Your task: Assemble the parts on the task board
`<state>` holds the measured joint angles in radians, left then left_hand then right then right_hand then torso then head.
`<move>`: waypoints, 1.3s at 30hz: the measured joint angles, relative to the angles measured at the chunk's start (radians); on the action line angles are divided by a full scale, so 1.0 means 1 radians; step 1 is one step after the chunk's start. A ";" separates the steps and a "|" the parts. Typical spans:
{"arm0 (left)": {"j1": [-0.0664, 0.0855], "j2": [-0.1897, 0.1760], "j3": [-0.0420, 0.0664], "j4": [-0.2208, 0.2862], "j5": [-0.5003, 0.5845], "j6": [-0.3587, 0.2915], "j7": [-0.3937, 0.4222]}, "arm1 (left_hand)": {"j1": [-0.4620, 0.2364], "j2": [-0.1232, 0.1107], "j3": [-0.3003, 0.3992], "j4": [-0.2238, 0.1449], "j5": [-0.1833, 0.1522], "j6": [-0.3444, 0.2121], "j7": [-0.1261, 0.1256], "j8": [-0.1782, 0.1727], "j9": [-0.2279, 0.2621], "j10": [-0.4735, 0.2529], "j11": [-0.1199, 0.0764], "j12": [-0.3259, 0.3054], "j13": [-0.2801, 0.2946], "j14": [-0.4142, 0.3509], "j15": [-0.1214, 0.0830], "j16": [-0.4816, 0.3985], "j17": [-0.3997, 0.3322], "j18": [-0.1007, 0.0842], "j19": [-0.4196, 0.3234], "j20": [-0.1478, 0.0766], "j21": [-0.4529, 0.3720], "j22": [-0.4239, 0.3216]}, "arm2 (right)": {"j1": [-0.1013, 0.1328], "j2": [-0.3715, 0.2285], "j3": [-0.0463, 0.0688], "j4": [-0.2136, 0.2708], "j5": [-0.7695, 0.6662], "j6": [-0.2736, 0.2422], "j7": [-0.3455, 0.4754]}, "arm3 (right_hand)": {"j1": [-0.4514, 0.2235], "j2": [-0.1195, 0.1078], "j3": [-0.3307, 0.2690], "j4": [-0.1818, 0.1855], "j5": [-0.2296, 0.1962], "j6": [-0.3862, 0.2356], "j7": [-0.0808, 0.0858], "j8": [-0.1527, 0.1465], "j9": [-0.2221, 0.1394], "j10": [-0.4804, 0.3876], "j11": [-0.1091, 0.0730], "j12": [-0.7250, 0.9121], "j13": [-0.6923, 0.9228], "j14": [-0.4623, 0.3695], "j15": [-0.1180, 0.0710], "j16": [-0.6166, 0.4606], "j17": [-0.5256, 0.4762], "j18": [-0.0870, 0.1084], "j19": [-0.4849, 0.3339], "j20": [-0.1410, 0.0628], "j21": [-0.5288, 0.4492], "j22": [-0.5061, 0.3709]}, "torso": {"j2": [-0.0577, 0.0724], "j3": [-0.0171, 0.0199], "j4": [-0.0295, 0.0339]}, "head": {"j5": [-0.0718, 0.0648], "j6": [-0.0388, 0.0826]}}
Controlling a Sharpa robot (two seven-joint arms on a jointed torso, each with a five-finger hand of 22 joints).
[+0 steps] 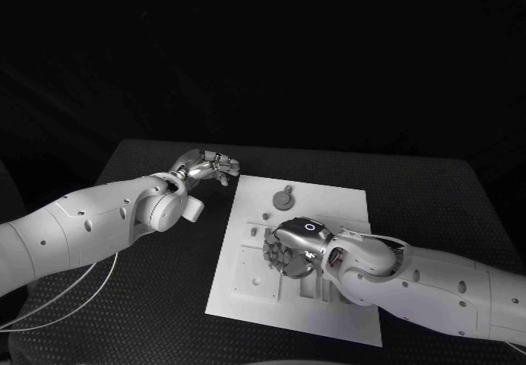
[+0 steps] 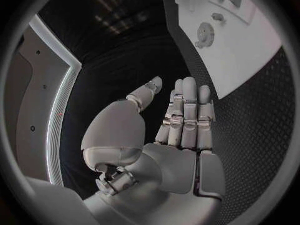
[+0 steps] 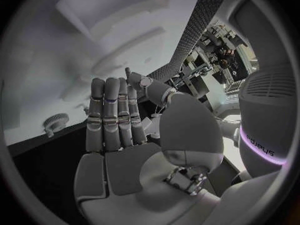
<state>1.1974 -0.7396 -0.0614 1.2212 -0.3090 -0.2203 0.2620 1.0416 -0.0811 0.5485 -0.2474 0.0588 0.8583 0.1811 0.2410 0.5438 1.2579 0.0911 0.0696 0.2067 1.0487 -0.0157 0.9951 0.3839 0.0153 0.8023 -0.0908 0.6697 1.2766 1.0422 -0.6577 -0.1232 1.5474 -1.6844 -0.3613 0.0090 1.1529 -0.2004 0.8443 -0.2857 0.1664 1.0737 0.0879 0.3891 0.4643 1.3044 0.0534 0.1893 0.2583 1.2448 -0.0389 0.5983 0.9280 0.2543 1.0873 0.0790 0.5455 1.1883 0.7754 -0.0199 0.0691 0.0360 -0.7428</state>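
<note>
The white task board (image 1: 329, 205) lies in the middle of the black table. A grey gear (image 1: 284, 199) sits near the board's far edge, also seen as the gear (image 2: 204, 34) and the gear (image 3: 56, 121) in the wrist views. My left hand (image 1: 208, 166) hovers off the board's far left corner; the left hand (image 2: 184, 122) has straight fingers, thumb apart, and holds nothing. My right hand (image 1: 290, 255) is over the middle of the board, covering some of its slots. The right hand (image 3: 115, 117) shows fingers closed, most likely on something.
Small raised pieces (image 2: 217, 17) stand on the board (image 2: 250, 55) on the near side of the gear. Bare black table (image 1: 143, 296) stretches left of the board and along the far side. A white cable (image 1: 66, 304) hangs under my left arm.
</note>
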 measured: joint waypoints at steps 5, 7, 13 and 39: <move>0.000 0.000 0.000 0.000 0.000 0.000 0.000 | 0.000 0.000 -0.002 0.002 0.000 0.000 0.000 0.000 0.000 0.000 0.000 0.000 0.000 0.000 0.000 0.000 0.000 0.000 0.000 0.000 -0.004 0.000 | 0.000 0.003 -0.001 -0.009 -0.003 0.001 0.000 | 0.000 0.000 0.000 0.000 0.000 0.000 0.000 0.000 0.000 0.000 0.000 0.000 0.001 0.000 0.000 0.000 0.001 0.000 0.000 0.000 0.000 0.001 | 0.000 -0.0003 0.0000 | -0.002 -0.001; 0.000 0.000 0.000 -0.001 0.000 0.000 0.000 | 0.000 0.000 -0.002 0.002 0.000 0.000 0.000 0.000 0.000 0.000 0.000 0.000 0.000 0.000 0.000 0.000 0.001 0.000 0.000 0.000 -0.004 0.000 | 0.000 0.005 -0.002 -0.014 -0.004 0.002 0.000 | 0.000 0.000 0.000 0.000 0.000 0.000 0.000 0.000 0.000 0.000 0.000 0.000 0.001 0.000 0.000 0.000 0.001 0.000 0.000 0.000 0.000 0.001 | 0.000 -0.0005 0.0000 | -0.002 -0.001; 0.000 0.000 0.000 -0.002 0.000 0.000 -0.001 | -0.004 -0.004 -0.002 0.002 0.000 0.000 0.000 0.000 0.000 0.000 0.000 0.000 0.000 0.000 0.000 0.000 0.001 0.000 0.000 0.000 -0.004 0.000 | 0.000 0.007 -0.004 -0.017 -0.005 0.005 0.000 | 0.000 0.000 0.000 0.000 0.004 -0.001 -0.001 0.000 0.000 0.000 0.000 0.000 0.001 0.000 0.000 0.000 0.001 0.000 0.000 0.000 0.000 0.001 | 0.000 -0.0004 0.0001 | -0.003 -0.002; 0.000 -0.001 0.000 -0.006 0.000 0.001 -0.003 | -0.004 -0.004 -0.002 0.002 0.000 -0.003 -0.003 0.000 0.000 -0.004 0.004 0.000 0.000 0.000 0.000 -0.004 0.002 0.000 0.000 0.000 -0.004 0.000 | 0.000 0.005 -0.011 -0.017 -0.008 0.015 0.000 | 0.000 0.000 -0.004 -0.001 0.004 0.001 0.001 -0.003 0.001 0.000 0.000 -0.004 0.004 0.000 0.000 -0.004 0.002 -0.007 -0.001 0.001 0.000 0.000 | 0.000 0.0001 0.0004 | -0.004 -0.007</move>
<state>1.1974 -0.7402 -0.0614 1.2155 -0.3089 -0.2193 0.2591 1.0376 -0.0852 0.5462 -0.2451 0.0588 0.8556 0.1783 0.2410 0.5439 1.2540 0.0947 0.0696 0.2067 1.0487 -0.0157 0.9913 0.3855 0.0153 0.8023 -0.0907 0.6658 1.2766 1.0420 -0.6528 -0.1343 1.5303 -1.6921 -0.3460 0.0094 1.1529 -0.2004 0.8401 -0.2868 0.1705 1.0744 0.0889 0.3860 0.4654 1.3043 0.0534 0.1854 0.2623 1.2449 -0.0386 0.5943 0.9302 0.2475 1.0860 0.0803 0.5455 1.1886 0.7756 -0.0198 0.0695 0.0320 -0.7499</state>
